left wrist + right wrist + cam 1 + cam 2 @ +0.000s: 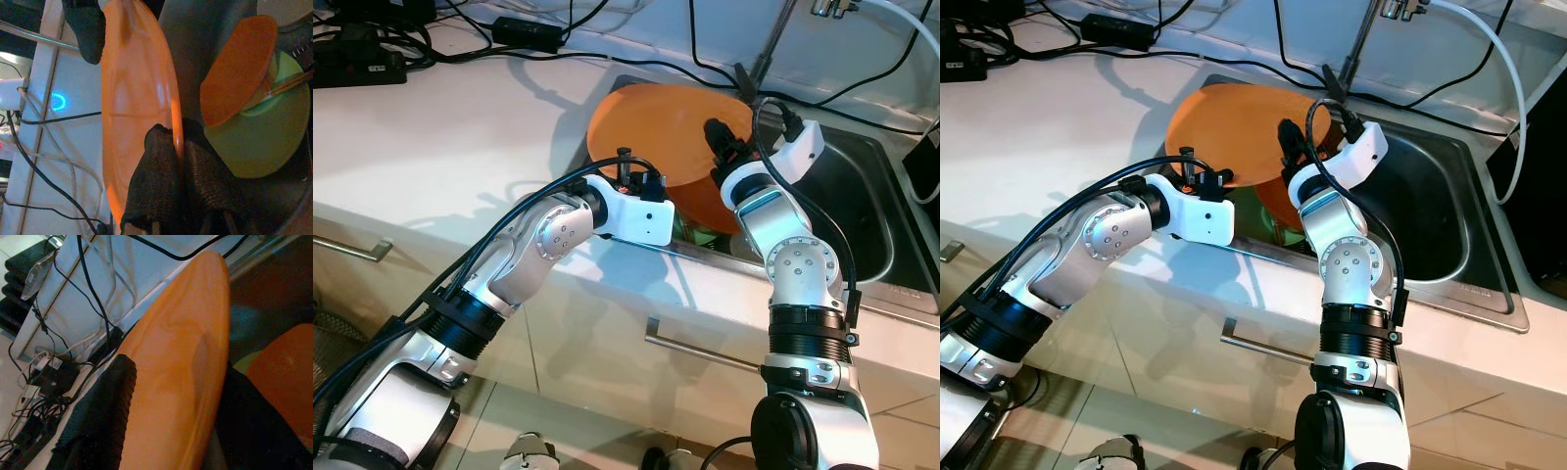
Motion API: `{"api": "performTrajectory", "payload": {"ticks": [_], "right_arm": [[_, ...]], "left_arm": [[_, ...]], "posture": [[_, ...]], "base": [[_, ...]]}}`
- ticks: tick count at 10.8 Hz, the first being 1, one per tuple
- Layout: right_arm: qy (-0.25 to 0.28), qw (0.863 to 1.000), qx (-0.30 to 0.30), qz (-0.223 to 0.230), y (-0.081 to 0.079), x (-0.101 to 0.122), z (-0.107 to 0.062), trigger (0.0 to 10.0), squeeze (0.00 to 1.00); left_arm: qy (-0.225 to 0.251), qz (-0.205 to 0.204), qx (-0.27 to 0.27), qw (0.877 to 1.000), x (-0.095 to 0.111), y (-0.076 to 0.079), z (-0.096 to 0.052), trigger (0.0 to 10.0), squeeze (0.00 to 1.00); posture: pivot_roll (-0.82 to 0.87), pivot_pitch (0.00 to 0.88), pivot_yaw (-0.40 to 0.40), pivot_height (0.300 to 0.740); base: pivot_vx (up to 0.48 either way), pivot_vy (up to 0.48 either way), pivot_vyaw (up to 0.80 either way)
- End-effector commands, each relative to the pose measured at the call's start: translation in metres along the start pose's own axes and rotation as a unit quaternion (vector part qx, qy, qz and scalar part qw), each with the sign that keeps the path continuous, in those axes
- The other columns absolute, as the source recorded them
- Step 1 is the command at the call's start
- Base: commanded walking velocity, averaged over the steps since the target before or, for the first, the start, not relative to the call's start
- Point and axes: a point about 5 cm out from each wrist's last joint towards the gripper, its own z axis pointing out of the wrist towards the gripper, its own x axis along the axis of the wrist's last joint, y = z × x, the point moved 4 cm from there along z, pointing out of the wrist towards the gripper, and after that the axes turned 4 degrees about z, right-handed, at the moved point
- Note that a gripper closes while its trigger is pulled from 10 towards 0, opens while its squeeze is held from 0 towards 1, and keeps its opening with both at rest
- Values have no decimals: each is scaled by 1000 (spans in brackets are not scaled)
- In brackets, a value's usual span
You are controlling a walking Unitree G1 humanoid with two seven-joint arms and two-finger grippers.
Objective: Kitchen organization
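One claw pinches the rim of a large orange plate (666, 127), tilted over the sink (862, 196) beside the bench (440, 147): left claw (168, 147) at its near edge, right claw (720, 137) open around its right. Uneven pulling could slip it onto the green plate (264, 142) below.

A white counter (440, 147) runs across the top, from 9 o'clock to 12 o'clock. Black cables (636, 54) and a black power strip (357, 69) lie on it near 11 o'clock. A steel sink (862, 206) sits at 3 o'clock, with a tap pipe (773, 39) at 1 o'clock. Below are cream cupboard fronts with metal handles (705, 351). Light makes shadows on the counter.
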Motion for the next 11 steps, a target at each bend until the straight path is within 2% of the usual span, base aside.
{"api": "performTrajectory", "payload": {"ticks": [1,11], "right_arm": [[4,1000,10,18,-10,1,3,0,0],[-3,999,10,44,-9,-2,3,0,0]], "left_arm": [[17,16,22,999,10,-12,0,10000,0],[2,25,43,999,3,-19,-1,10000,0]], "posture": [[64,82,-129,740],[65,82,-129,740]], "base": [[0,0,0],[0,0,0]]}}
